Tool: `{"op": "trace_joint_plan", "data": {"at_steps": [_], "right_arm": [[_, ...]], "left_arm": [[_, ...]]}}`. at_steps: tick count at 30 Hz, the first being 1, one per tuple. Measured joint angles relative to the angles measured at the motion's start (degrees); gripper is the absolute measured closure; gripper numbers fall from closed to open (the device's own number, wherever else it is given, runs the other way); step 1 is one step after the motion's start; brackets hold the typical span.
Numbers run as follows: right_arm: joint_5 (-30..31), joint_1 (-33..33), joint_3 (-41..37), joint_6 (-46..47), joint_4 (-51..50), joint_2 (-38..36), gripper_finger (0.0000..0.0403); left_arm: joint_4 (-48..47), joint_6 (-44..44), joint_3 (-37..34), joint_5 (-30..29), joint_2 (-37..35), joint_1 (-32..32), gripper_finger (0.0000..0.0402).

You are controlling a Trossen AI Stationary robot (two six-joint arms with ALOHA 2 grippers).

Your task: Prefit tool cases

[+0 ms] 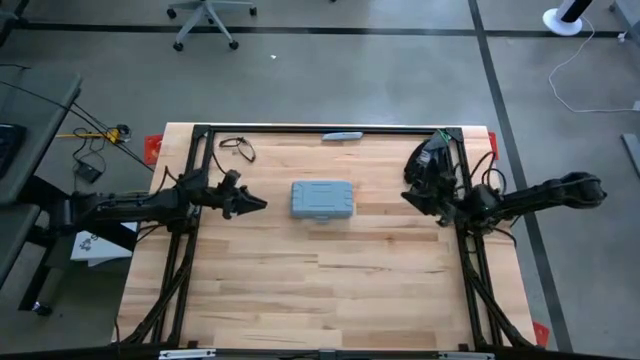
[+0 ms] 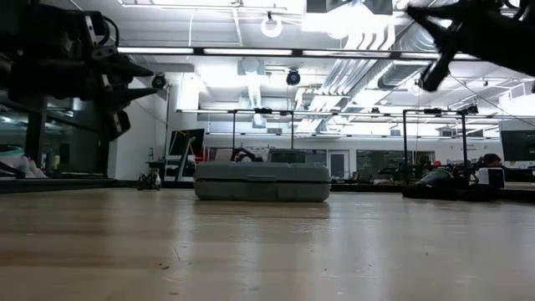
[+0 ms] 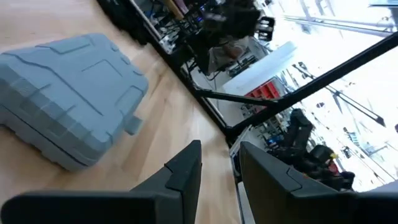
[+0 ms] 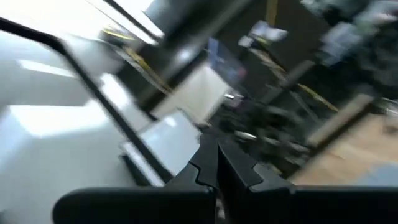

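The blue-grey tool case (image 1: pixel 322 200) lies shut and flat on its base in the middle of the table, ribbed lid up, with its small latch (image 3: pixel 132 124) on the near side. It also shows in the low view (image 2: pixel 262 181). My left gripper (image 1: pixel 256 204) hovers open just left of the case, level and pointing at it; the fingers (image 3: pixel 186 168) stand apart. My right gripper (image 1: pixel 410 193) is raised above the table to the right of the case, shut and empty (image 4: pixel 217 152). It shows high in the low view (image 2: pixel 433 77).
A slim grey-blue bar (image 1: pixel 342 136) lies at the table's far edge, and a pair of dark glasses lies at the far left. Black frame rails (image 1: pixel 200 160) run along the left, right and far sides. Bare wood (image 1: pixel 320 290) lies on the case's near side.
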Motion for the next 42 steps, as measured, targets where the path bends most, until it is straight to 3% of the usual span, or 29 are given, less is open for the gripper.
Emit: {"op": "trace_joint_plan", "data": {"at_steps": [9, 15, 20, 24, 31, 36, 42], "right_arm": [[17.06, 10.92, 0.0, -3.04, -22.69, -16.37, 0.0403], [21.0, 13.97, 0.0, -1.77, -39.64, -28.2, 0.0403], [21.11, 14.05, 0.0, 1.93, -52.65, -36.63, 0.0403], [21.86, 15.37, 0.0, -1.13, -54.12, -41.83, 0.0403], [32.5, 18.51, 0.0, -14.08, -47.9, -42.0, 0.0403], [29.55, 21.58, -0.02, -10.14, -47.92, -41.77, 0.0403], [10.43, 26.68, -0.02, 6.94, -58.73, -41.72, 0.0403]], "left_arm": [[-22.42, 2.11, 0.01, -0.7, -19.84, 0.0, 0.03], [-27.54, 3.6, 0.07, -1.9, -30.38, 0.0, 0.03], [-27.53, 4.09, 0.07, -1.73, -32.56, 0.0, 0.03], [-27.51, 4.38, 0.07, -1.5, -32.21, -0.07, 0.03], [-27.59, 7.96, 0.07, -3.29, -34.15, -0.07, 0.03], [-27.55, 5.97, 0.07, -1.82, -34.48, -0.13, 0.03], [-27.22, 3.95, 0.07, 4.84, -34.46, -0.13, 0.03]]}}
